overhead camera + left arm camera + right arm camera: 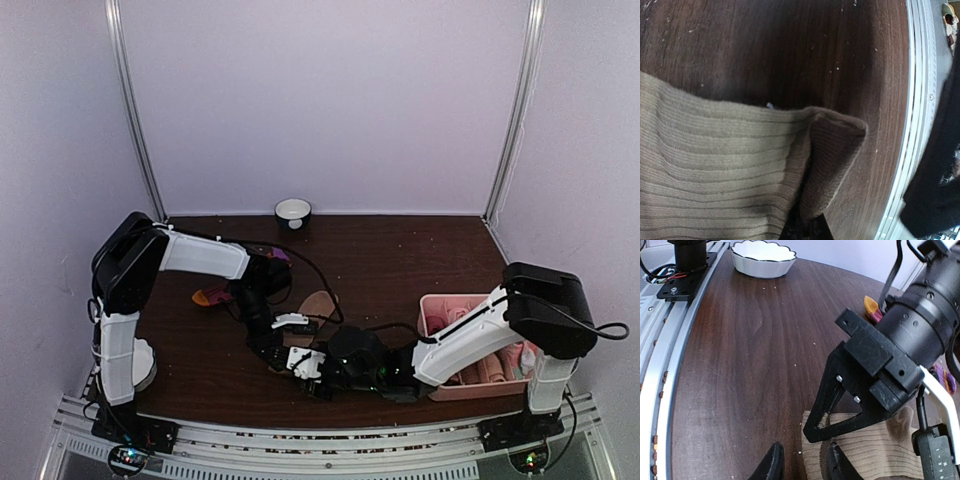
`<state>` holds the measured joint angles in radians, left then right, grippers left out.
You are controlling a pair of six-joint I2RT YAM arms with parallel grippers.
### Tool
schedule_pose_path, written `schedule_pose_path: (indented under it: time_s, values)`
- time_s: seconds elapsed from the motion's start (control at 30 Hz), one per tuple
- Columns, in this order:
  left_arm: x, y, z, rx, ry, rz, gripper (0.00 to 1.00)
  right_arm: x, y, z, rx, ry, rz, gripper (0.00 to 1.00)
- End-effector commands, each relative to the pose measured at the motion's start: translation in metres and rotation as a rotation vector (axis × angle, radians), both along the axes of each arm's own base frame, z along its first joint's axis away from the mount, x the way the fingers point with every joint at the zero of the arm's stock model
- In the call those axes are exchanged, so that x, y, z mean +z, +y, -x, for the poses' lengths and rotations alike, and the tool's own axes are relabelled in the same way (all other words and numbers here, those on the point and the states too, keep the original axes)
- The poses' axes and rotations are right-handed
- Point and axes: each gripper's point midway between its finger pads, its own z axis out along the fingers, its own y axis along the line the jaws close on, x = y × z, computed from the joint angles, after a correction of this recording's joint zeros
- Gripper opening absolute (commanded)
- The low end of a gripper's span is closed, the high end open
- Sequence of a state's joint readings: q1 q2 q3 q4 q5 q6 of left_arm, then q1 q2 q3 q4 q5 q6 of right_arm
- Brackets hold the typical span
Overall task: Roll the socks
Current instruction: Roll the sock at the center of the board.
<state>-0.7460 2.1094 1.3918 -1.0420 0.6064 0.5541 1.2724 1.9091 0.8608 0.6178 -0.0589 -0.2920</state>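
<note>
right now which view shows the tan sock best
Left wrist: the tan sock is close up, ribs and folded end sharp. Right wrist shows only a ribbed corner; top external only a small pale patch.

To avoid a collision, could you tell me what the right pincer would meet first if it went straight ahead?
The right pincer would likely meet the near edge of the tan sock first, with the left pincer just behind; depth is unclear.

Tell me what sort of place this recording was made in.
Probably a lab booth for robot recording, not a home: plain walls and metal corner posts box in a single wooden table, with an aluminium mounting rail along its near edge.
</note>
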Motion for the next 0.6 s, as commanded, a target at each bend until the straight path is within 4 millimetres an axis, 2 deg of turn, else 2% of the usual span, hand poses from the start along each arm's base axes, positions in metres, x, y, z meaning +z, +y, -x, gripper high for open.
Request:
schedule_pose_path:
  time_s: [0.0, 0.33, 0.43, 0.53, 0.57]
  values:
    - [-0.027, 0.017, 0.003, -0.015, 0.002, -0.102, 0.01, -0.018, 0.003, -0.006, 0.037, 0.044, 0.049, 0.27]
    - [-0.024, 0.017, 0.005, -0.033, 0.005, -0.087, 0.04, -0.045, 0.0, -0.019, 0.008, 0.116, 0.081, 0.25]
    - [-0.022, 0.018, 0.006, -0.041, 0.002, -0.083, 0.05, -0.049, -0.001, -0.022, 0.002, 0.161, 0.071, 0.15]
    - [-0.019, 0.018, 0.006, -0.056, -0.014, -0.069, 0.12, -0.048, 0.0, -0.023, 0.006, 0.212, 0.051, 0.01]
    - [-0.019, 0.018, 0.004, -0.057, -0.031, -0.064, 0.17, -0.049, -0.001, -0.023, 0.004, 0.231, 0.046, 0.0]
